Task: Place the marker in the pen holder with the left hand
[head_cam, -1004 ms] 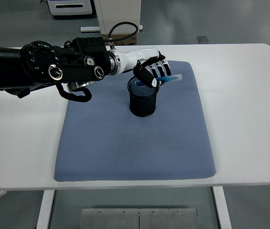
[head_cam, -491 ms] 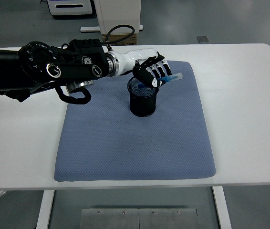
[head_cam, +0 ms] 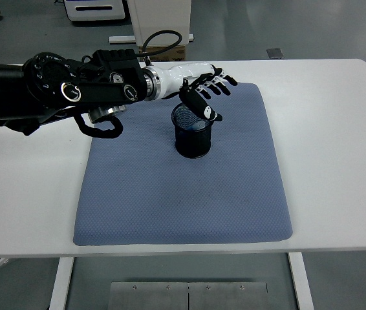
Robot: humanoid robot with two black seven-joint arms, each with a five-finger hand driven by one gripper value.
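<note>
We see the left hand [head_cam: 204, 92] hovering just above the far rim of the black mesh pen holder [head_cam: 193, 131], its fingers [head_cam: 220, 84] spread out and gripping nothing. The holder stands upright on the blue-grey mat [head_cam: 183, 187], toward the mat's far edge, on the white table [head_cam: 338, 142]. Inside the holder we make out a faint patch of blue, which seems to be the marker [head_cam: 192, 126]; through the mesh we cannot tell how its long axis runs or which end points up.

Half a second ago we saw the blue marker lying nearly level in the curled fingers, its tip pointing to the picture's right, past the holder's rim. Now it has left the hand, the fingers have opened, and the hand has stayed about where it was. The holder has not shifted on the mat.
</note>
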